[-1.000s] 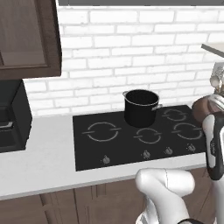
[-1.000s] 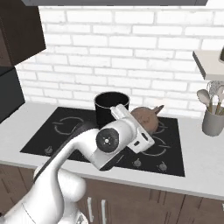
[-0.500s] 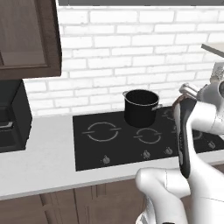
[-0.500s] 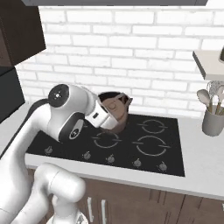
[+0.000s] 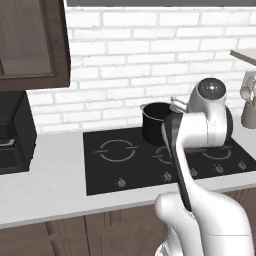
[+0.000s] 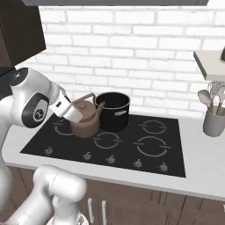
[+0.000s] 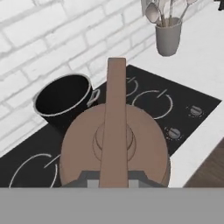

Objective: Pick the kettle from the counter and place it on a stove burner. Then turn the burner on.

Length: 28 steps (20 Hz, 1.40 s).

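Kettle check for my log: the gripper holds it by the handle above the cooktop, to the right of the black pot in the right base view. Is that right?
Not quite. In the right base view the kettle hangs to the left of the black pot, not the right. The rest stands: the gripper holds it by the handle, above the cooktop.

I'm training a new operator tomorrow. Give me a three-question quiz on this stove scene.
1. True or false: the kettle is held over the stove.
2. What stands right beside the kettle? A) black pot B) toaster C) bowl
3. Fill in: the utensil holder stands on the ____.

Key: 1 true; 2 A; 3 counter.
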Tool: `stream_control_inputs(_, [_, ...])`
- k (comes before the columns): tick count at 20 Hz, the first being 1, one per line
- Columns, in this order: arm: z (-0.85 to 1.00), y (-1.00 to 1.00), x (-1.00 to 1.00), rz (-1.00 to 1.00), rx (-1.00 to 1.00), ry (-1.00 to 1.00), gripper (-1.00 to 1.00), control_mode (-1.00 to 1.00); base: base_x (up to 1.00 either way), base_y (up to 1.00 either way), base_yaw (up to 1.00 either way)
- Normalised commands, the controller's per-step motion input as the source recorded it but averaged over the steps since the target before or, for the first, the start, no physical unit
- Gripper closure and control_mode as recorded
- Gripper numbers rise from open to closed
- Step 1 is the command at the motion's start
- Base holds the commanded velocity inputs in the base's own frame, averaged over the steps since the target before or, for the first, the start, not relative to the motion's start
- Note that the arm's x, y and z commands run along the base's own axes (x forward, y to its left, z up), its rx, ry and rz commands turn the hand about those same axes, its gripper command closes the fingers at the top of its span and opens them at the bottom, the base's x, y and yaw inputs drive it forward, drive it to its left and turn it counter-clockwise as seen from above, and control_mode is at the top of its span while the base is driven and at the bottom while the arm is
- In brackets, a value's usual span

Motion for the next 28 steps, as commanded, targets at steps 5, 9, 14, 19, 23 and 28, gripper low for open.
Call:
stream_control_inputs(5, [-0.06, 1.0, 0.0, 0.0, -0.02, 0.15, 1.0, -1.0, 0.0, 0.0, 0.0])
stream_control_inputs(9, [-0.22, 1.0, 0.16, 0.0, -0.03, 0.19, 1.0, -1.0, 0.0, 0.0, 0.0])
stream_control_inputs(14, [-0.73, 1.0, 0.36, 0.0, 0.0, 0.07, 1.0, -1.0, 0.0, 0.0, 0.0])
stream_control_inputs(19, [-0.31, 0.49, 0.36, 0.01, 0.01, 0.01, 1.0, -1.0, 0.0, 0.0, 0.0])
stream_control_inputs(23, [-0.03, 0.48, 1.0, -0.04, 0.02, 0.0, 1.0, -1.0, 0.0, 0.0, 0.0])
stream_control_inputs(28, [0.0, 0.26, 1.0, -0.09, 0.0, 0.0, 1.0, -1.0, 0.0, 0.0, 0.0])
